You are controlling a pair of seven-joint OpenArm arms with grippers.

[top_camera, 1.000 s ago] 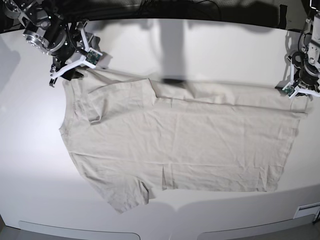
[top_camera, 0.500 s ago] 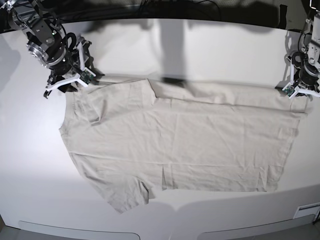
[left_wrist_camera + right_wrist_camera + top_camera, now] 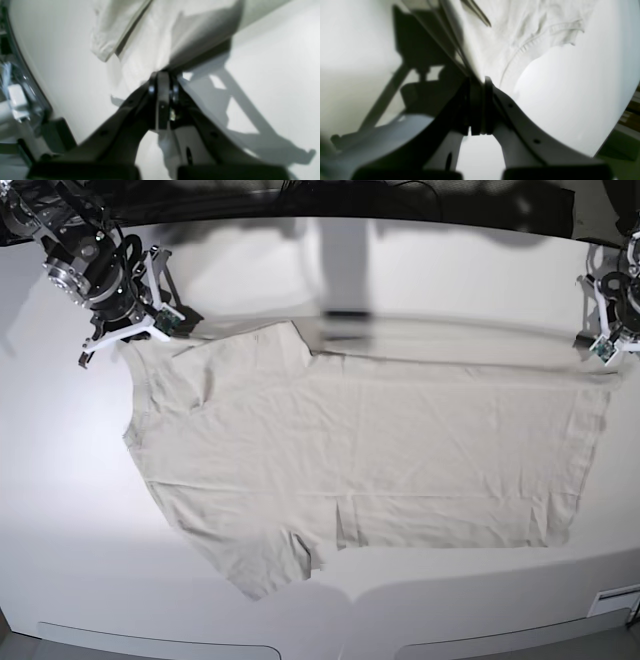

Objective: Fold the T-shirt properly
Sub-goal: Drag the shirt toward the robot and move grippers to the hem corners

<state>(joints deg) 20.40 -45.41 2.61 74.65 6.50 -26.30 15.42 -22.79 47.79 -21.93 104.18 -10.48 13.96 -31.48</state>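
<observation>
We see the T-shirt [image 3: 360,450] spread across the white table [image 3: 60,510], stretched between both arms. Our left gripper [image 3: 162,75] pinches the shirt's far hem corner, jaws pressed together. Our right gripper [image 3: 477,80] pinches the shirt's shoulder edge beside the collar.

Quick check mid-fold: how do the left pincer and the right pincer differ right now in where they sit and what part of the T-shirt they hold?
The left pincer sits at the far hem corner of the T-shirt, on the base view's right; the right pincer sits at the far shoulder corner by the neck, on that view's left. In the wrist views, the cloth at the left pincer shows a folded hem edge; at the right, a curved stitched seam. Both are shut on cloth.
</observation>
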